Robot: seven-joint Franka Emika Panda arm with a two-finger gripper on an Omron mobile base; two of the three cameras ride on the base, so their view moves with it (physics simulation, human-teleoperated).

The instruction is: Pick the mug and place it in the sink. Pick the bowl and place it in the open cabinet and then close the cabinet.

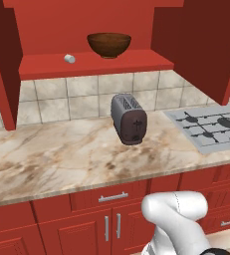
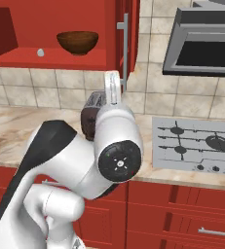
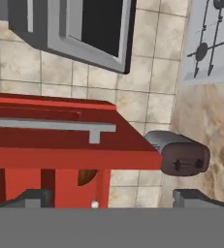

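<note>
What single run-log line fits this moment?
bowl: on cabinet shelf | cabinet doors: open | end effector: open, empty | toaster: on counter

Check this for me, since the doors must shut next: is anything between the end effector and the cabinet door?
Nothing visible. In the hand view the open end effector faces the cabinet door and its silver handle directly; the toaster stands off to one side, and the bowl sits on the shelf behind the door.
</note>
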